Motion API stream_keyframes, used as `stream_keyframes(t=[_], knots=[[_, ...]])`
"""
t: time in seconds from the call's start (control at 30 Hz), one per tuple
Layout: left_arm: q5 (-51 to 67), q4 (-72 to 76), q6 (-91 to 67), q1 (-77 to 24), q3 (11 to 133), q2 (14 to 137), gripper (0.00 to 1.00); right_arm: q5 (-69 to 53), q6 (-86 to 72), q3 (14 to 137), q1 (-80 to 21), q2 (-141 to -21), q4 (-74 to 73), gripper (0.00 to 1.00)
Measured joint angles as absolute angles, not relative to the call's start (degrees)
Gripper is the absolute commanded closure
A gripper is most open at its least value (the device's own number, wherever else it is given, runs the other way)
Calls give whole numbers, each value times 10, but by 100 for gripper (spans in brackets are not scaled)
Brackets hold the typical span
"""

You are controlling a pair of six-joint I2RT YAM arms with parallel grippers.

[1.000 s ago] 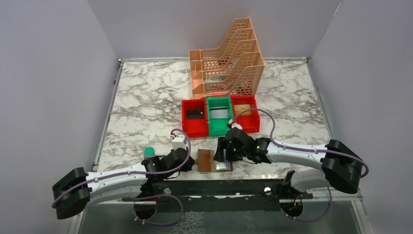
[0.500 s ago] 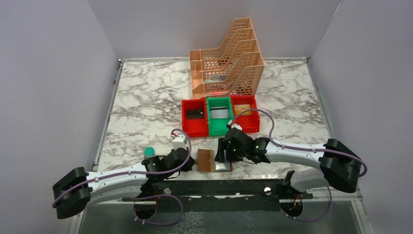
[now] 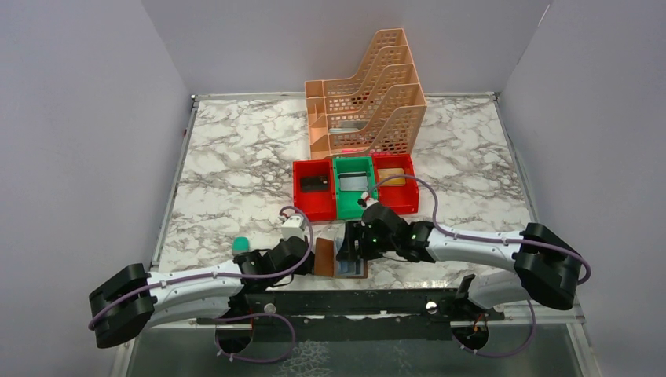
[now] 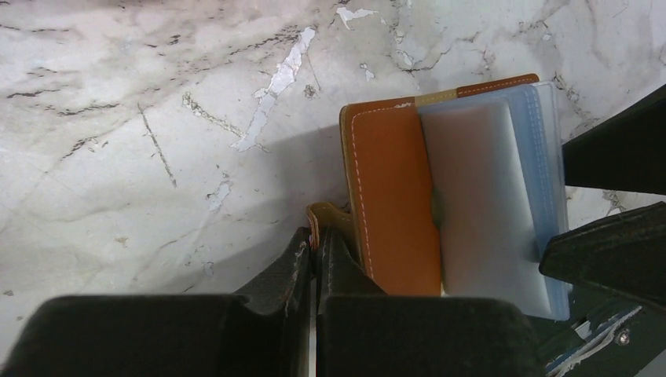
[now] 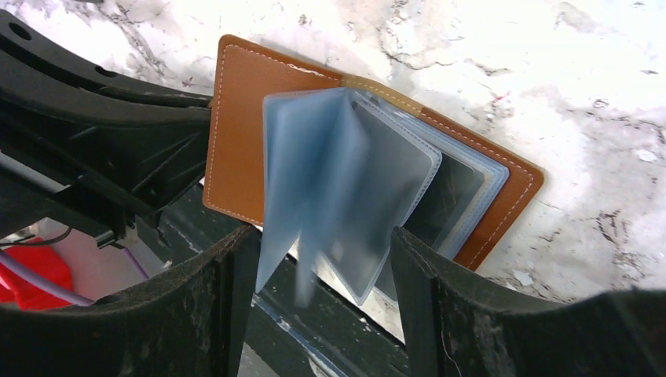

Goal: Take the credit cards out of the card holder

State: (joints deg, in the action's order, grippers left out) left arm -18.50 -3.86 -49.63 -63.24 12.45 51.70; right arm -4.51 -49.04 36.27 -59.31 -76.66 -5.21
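Card holder [image 5: 236, 133] open, sleeves [image 5: 330, 181] seemingly fanned

Bright, even light from above; the top view is sharp, its shadows soft. In the left wrist view the holder [image 4: 397, 212] throws a grey shadow left onto the table [image 4: 157, 118]. Right wrist view — the sleeves [image 5: 314, 181] smear with motion blur.

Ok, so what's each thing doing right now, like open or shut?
card holder: open, lying flat on the table
plastic sleeves: fanned up, blurry
left claw: shut, pinching the card holder's snap tab
right claw: open, fingers either side of the sleeves
credit cards: too blurry to tell
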Motion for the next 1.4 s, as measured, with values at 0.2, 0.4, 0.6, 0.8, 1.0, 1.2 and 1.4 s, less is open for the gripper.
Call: stream_keyframes(t=[0.2,0.4,0.6,0.8,1.0,1.2,1.4], knots=[[-182,-31,-496,-632,125,522,100,-62,-491,363,-593,-783,-35,33],[-182,-32,-495,-632,125,520,100,-70,-491,375,-593,-792,-35,33],[-182,-38,-495,-632,124,515,100,-74,-492,382,-593,-792,-30,30],[-182,-36,-495,-632,124,517,100,-81,-492,389,-593,-794,-32,30],[-177,-17,-496,-632,123,528,100,-107,-486,394,-593,-797,-24,29],[-172,-1,-499,-632,118,531,100,-121,-472,412,-593,-797,-30,27],[-171,4,-501,-632,116,531,100,-124,-461,429,-593,-798,-30,26]])
